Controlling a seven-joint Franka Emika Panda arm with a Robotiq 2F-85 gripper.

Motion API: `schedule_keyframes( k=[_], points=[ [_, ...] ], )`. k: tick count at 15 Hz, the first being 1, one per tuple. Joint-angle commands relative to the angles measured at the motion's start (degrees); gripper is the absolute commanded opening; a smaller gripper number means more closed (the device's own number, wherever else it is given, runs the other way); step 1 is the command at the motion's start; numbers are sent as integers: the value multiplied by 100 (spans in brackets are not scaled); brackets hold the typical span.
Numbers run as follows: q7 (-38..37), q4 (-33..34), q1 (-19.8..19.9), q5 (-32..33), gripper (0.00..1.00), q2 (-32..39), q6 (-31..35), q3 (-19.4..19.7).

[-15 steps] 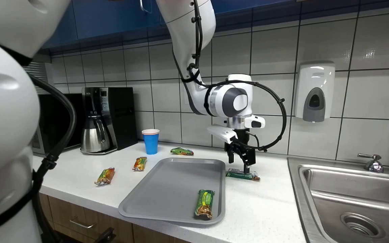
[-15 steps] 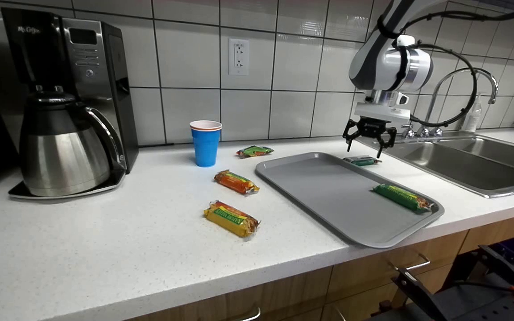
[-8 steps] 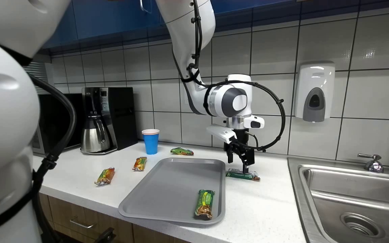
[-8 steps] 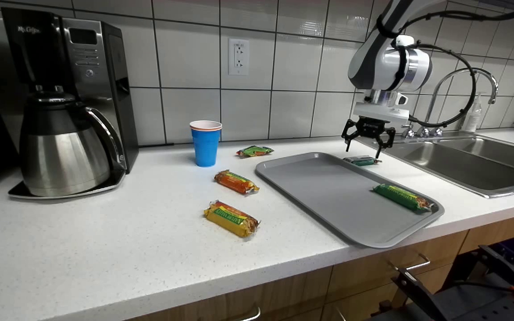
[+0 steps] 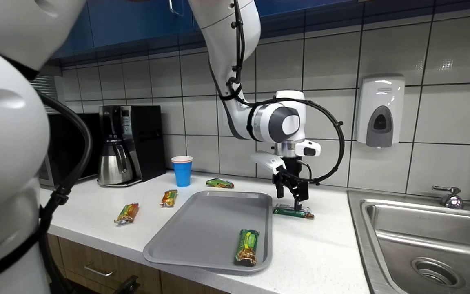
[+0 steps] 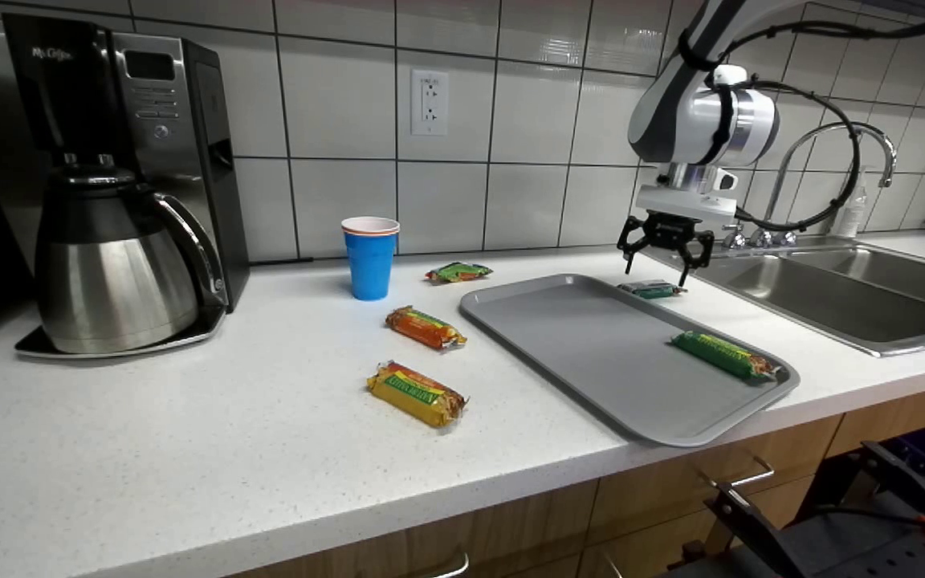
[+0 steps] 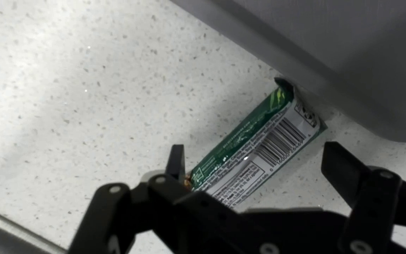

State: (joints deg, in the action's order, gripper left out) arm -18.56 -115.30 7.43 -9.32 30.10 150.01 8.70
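My gripper [image 6: 655,277] points down with its jaws spread wide and nothing gripped. Below it on the white counter lies a green-wrapped bar [image 7: 248,151], barcode side up. In the wrist view the bar runs slantwise between the fingers, its lower end hidden behind the gripper. One finger [image 5: 297,205] overlaps the bar in an exterior view; whether it touches, I cannot tell. The bar's far end lies close by the grey tray [image 7: 365,46]. On that tray rests another green bar [image 5: 247,247], near a corner.
An orange bar [image 6: 426,327], a yellow bar [image 6: 417,393] and a green packet [image 6: 459,272] lie on the counter beyond the tray. A blue cup [image 6: 370,261] and a coffee maker [image 6: 213,160] stand near the wall. A steel sink [image 5: 361,245] borders the counter.
My gripper has shifted by only a sliver and its jaws have stayed spread. The bars and the tray have not moved.
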Motion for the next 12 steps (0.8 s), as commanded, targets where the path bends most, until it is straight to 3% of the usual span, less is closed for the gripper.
schedule_keyframes(
  k=[1,7,12],
  points=[
    [-556,-29,-201,-58,100,-17,119,192],
    [-1942,167,-559,-97,100,148,-105,538],
    [-2818,436,-582,-180,100,361,-360,493]
  ],
)
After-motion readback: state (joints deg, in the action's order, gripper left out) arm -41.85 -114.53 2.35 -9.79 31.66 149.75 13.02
